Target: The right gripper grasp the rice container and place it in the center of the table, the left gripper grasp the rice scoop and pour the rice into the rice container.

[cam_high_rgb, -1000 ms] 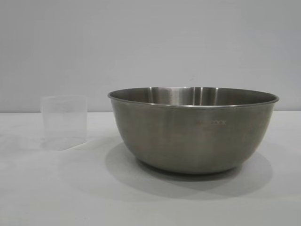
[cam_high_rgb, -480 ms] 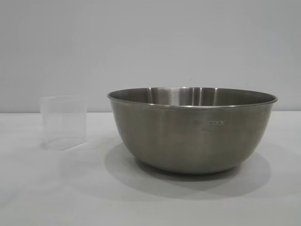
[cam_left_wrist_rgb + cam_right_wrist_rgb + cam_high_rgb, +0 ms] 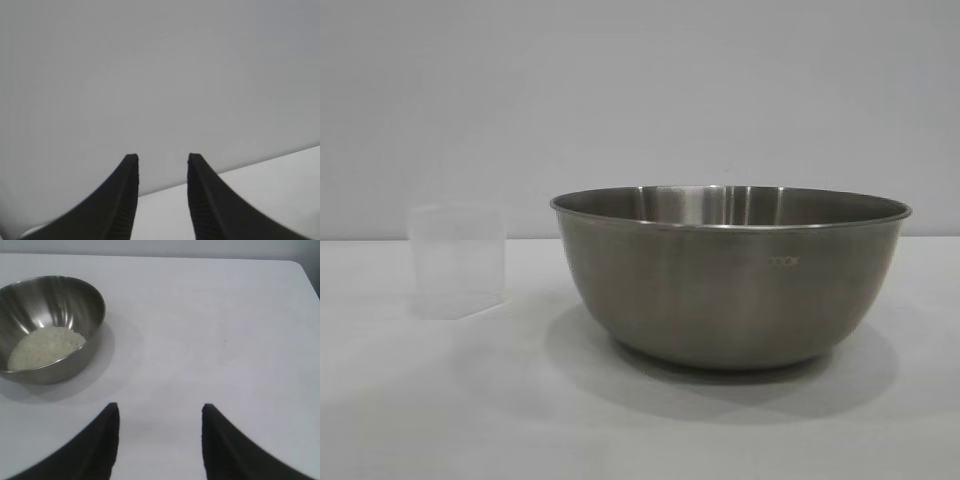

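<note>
A small transparent plastic rice scoop (image 3: 457, 262) with faceted sides is standing upright and empty at the left of the plain white table (image 3: 430, 400), apart from the large round brushed stainless-steel rice container (image 3: 730, 275), which is sitting near the middle of the surface and casting a soft shadow around its base. Faint lettering is showing on the bowl's outer wall below the thin rolled rim. A loose off-white heap of rice (image 3: 46, 346) is lying inside the bowl, against one side of its floor, as the right wrist view shows. The left gripper (image 3: 162, 160) is pointing towards the pale grey wall (image 3: 640, 90) with only a strip of table below it; its two dark fingers are standing a little way apart with nothing between them. The right gripper (image 3: 160, 410) is hanging over bare table well apart from the bowl, angled downward, its fingers parted wider and likewise holding nothing. Neither arm is appearing in the exterior view.
</note>
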`<action>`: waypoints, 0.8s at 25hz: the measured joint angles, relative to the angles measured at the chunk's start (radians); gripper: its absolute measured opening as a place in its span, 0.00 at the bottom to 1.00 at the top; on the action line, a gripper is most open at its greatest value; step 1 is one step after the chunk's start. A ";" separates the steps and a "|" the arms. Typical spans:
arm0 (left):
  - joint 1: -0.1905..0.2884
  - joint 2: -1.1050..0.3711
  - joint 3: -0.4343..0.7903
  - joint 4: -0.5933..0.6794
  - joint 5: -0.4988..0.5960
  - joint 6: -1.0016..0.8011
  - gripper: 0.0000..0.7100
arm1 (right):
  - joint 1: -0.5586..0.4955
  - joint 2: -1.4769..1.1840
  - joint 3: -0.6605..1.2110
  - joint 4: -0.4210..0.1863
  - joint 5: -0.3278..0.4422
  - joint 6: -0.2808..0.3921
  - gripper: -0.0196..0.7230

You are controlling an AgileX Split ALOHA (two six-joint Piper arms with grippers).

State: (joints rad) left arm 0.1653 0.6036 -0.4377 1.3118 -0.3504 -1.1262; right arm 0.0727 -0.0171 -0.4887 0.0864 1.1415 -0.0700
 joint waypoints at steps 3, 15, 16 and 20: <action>0.000 -0.036 0.002 0.114 -0.004 -0.132 0.28 | 0.000 0.000 0.000 0.000 0.000 0.000 0.51; 0.000 -0.059 0.004 0.170 -0.116 -0.204 0.28 | 0.001 0.000 0.000 0.000 0.000 0.002 0.51; 0.000 -0.059 0.004 0.172 -0.124 -0.206 0.28 | 0.001 0.000 0.000 0.000 0.000 0.002 0.51; 0.000 -0.059 0.004 0.032 -0.128 -0.148 0.28 | 0.002 0.000 0.000 0.000 0.000 0.002 0.51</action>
State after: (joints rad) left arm 0.1653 0.5450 -0.4333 1.3436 -0.4786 -1.2746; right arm 0.0751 -0.0171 -0.4887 0.0864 1.1415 -0.0681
